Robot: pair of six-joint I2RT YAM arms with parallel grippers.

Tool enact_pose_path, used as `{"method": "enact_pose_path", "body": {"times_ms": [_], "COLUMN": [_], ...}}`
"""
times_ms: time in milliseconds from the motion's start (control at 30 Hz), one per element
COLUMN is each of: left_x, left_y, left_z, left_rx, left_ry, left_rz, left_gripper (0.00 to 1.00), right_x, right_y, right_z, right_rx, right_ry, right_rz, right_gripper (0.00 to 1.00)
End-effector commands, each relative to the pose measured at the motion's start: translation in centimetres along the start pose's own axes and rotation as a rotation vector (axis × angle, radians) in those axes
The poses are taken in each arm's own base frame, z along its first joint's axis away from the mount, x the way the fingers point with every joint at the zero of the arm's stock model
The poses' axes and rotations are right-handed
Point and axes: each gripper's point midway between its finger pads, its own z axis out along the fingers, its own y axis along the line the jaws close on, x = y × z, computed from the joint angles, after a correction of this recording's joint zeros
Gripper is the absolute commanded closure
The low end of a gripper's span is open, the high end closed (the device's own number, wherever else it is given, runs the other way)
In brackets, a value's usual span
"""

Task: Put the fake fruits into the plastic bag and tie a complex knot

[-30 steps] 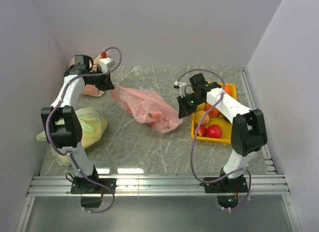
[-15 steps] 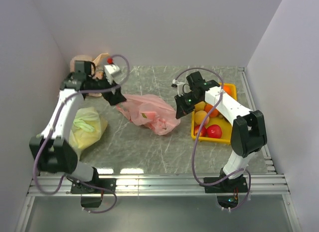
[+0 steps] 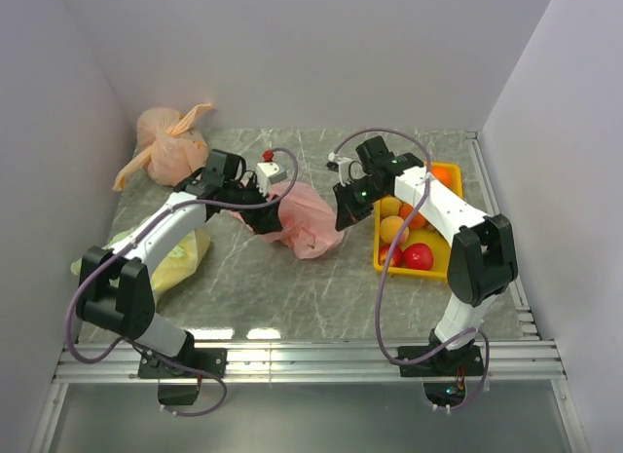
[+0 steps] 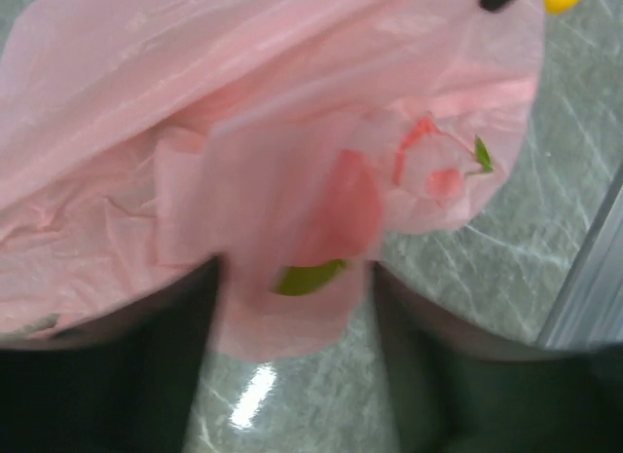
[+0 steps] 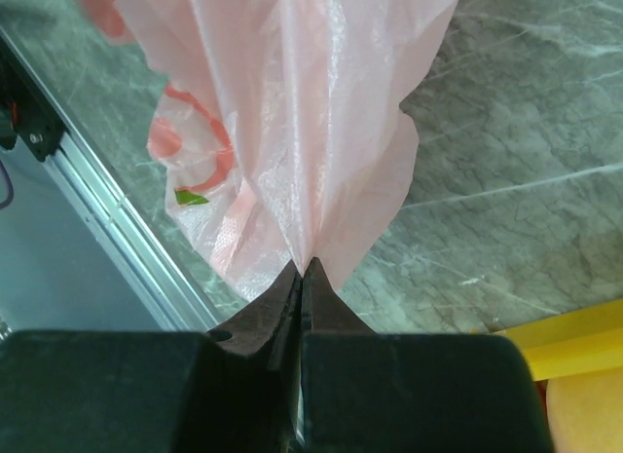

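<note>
One pinch alone holds the thin, crinkly translucent pink plastic bag (image 3: 304,219), crumpled mid-table beside the yellow plastic tray (image 3: 428,274) of fake fruits (image 3: 419,256): the right gripper (image 5: 300,270) is clamped on its gathered edge, so a tug could slip or tear the film. The left gripper (image 4: 292,287), jaws wide astride a loose flap and gripping nothing, could catch both layers and seal the mouth. A second ago it was shut, back by the tied orange-peach bag (image 3: 167,146).

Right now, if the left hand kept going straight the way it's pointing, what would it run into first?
The plastic bag. In the wrist view the left hand is open and aimed right at it, with a pink fold lying between its fingers. Whether they touch the plastic is hard to tell.
</note>
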Motion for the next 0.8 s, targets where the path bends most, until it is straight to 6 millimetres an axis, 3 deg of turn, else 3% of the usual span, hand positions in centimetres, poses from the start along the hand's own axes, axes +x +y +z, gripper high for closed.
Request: {"method": "enact_pose_path", "body": {"times_ms": [0,33,67,133,233,433,467,500,567,600,633,667,700,733,767], "left_x": [-3.7,-3.9,-4.2,-4.2,-3.1,-3.9,-3.9,-4.5,-5.0,-5.2,-5.7,-6.6,-7.3,-8.3,-9.2], "left_y": [0.9,0.8,1.2,2.2,5.7,6.4,6.2,5.9,5.3,4.9,4.7,4.7,4.3,4.2,4.2], "left_z": [-0.5,-0.8,-1.9,-3.3,-6.2,-9.2,-9.2,-9.4,-9.3,-9.0,-9.1,-9.4,-9.6,-9.9,-10.3], "left_rx": [-0.044,-0.039,-0.046,-0.056,-0.113,-0.09,-0.075,-0.049,-0.005,0.048,0.068,0.079,0.109,0.127,0.133], "left_ry": [-0.096,-0.104,-0.129,-0.17,-0.198,-0.256,-0.271,-0.294,-0.302,-0.305,-0.312,-0.331,-0.34,-0.369,-0.386], "left_rz": [0.017,0.017,-0.001,-0.053,-0.142,-0.175,-0.186,-0.192,-0.259,-0.291,-0.347,-0.346,-0.432,-0.421,-0.427], "left_gripper": [0.43,0.57,0.97,1.0,1.0,1.0,1.0,1.0,1.0,1.0,1.0,1.0,1.0,1.0,1.0], "right_x": [-1.0,-0.9,-1.1,-1.4,-2.3,-3.3,-3.4,-3.7,-3.1,-2.7,-2.9,-1.1,-0.6,-1.5,-0.1], "right_y": [1.0,0.8,0.3,-0.2,-0.4,-1.2,-1.3,-1.4,-1.0,-1.0,-1.2,-1.1,-1.4,-1.6,-1.7], "right_z": [-0.6,-0.6,-0.8,-1.1,-1.9,-2.6,-2.9,-3.2,-3.7,-3.8,-4.1,-4.2,-4.3,-4.8,-5.2], "right_rx": [-0.002,0.005,0.033,0.064,0.094,0.167,0.176,0.184,0.177,0.179,0.19,0.197,0.205,0.217,0.225], "right_ry": [-0.024,-0.022,-0.029,-0.045,-0.075,-0.125,-0.14,-0.162,-0.195,-0.207,-0.248,-0.262,-0.292,-0.374,-0.415], "right_rz": [-0.058,-0.06,-0.082,-0.103,-0.135,-0.162,-0.158,-0.143,-0.12,-0.1,-0.11,-0.092,-0.096,-0.13,-0.133], "right_gripper": [1.0,1.0,1.0,1.0,1.0,0.99,0.9,0.52,0.19,0.12,0.12,0.11,0.1,0.09,0.08]}}
